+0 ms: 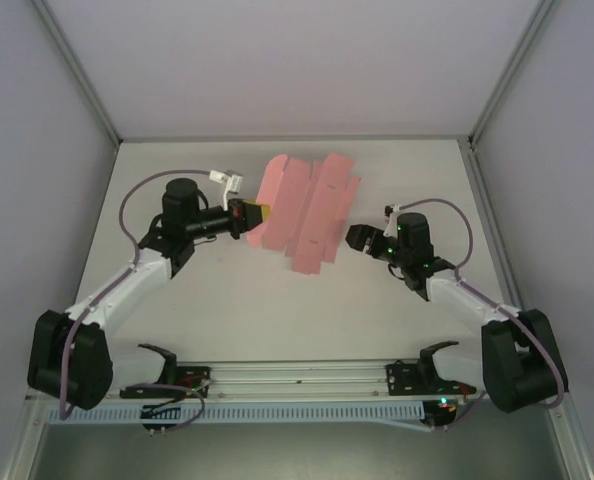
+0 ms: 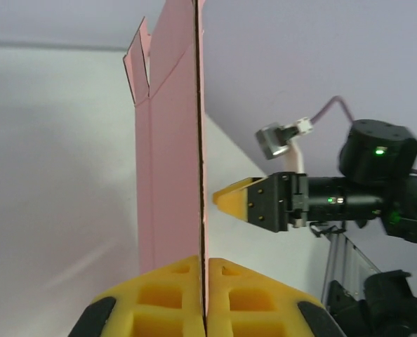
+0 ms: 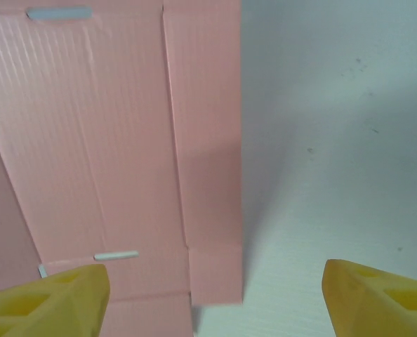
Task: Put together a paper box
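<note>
Left gripper (image 1: 249, 213) is pinched shut on the left edge of the paper box (image 1: 302, 210), just a flat pink sheet for now, mid-table (image 1: 227, 320). Right gripper (image 1: 355, 238) is wide open and empty just right of it. I'd grab one panel squarely beside a crease and fold slowly so the thin card doesn't twist.
</note>
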Robot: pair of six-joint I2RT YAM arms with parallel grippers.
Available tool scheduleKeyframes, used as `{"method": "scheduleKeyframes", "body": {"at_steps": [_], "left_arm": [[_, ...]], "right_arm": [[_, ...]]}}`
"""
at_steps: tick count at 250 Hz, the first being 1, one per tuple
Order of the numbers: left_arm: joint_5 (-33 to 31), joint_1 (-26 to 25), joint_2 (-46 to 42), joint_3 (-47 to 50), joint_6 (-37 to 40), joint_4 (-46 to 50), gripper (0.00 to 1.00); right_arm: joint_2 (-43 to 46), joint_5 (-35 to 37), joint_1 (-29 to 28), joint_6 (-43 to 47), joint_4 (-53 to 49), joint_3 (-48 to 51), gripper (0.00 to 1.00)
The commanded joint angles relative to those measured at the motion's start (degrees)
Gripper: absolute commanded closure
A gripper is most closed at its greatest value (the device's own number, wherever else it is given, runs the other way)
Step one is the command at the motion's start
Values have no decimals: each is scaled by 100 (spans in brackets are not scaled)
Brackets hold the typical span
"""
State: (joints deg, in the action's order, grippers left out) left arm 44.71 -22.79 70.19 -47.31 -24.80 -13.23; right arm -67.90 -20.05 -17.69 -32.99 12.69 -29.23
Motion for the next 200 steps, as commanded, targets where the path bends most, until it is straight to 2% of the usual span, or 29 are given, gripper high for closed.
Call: {"method": "scheduleKeyframes", "body": {"at_steps": [1, 47, 94, 138, 170, 200], "left_arm": [[483, -40, -419, -237, 223, -267, 100], [818, -48, -754, -452, -151, -514, 100], [1014, -72, -1184, -209, -939, -1521, 100], [1305, -122, -1426, -226, -1492, -2120, 100], [1417, -148, -1618, -294, -1482, -2154, 100], [1341, -147, -1658, -390, -1341, -1838, 100]], "right_arm": [[462, -832, 62, 202, 758, 245, 19], [1246, -1428, 266, 122, 1591, 602, 18], [1645, -1820, 437, -133, 2128, 577, 16], [1461, -2097, 598, -294, 2454, 303, 18], [1196, -2336, 712, -498, 3011, 127, 19], [912, -2595, 759, -820, 3533, -143, 29]]}}
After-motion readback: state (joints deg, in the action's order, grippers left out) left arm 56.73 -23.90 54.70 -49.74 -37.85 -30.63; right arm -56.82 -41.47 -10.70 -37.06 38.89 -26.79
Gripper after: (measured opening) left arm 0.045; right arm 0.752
